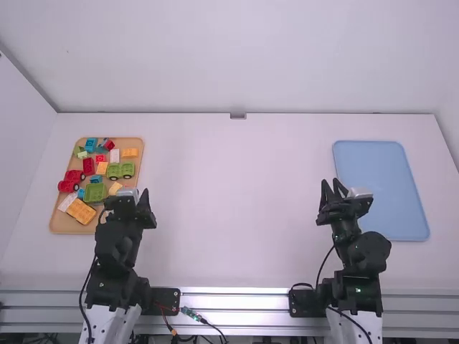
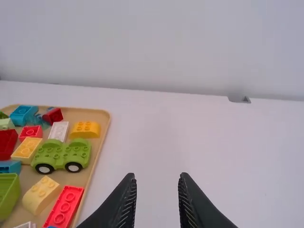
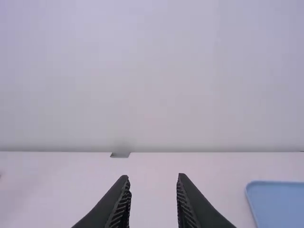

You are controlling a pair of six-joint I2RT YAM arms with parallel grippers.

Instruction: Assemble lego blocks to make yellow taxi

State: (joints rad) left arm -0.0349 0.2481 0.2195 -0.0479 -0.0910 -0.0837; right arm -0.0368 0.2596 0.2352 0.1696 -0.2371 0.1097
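Duplo-style blocks lie loose in a wooden tray (image 1: pixel 66 226) at the left of the table. Among them are a yellow-orange piece (image 1: pixel 81 211), a green wheeled base (image 1: pixel 120 170) and a red wheeled base (image 1: pixel 68 185). My left gripper (image 1: pixel 128 201) is beside the tray's near right part, and my right gripper (image 1: pixel 334 193) is by the blue tray's left edge. In the left wrist view, my left gripper (image 2: pixel 157 178) is open, with a yellow block (image 2: pixel 85 129) and the green wheeled base (image 2: pixel 63 154) off to one side. In the right wrist view, my right gripper (image 3: pixel 153 178) stands open and holds nothing.
A flat blue tray (image 1: pixel 380 190) lies at the right of the table with no blocks on it. Between the two trays is the bare white tabletop (image 1: pixel 237 201). A small grey fitting (image 1: pixel 238 115) sits at the table's far edge, against the white wall.
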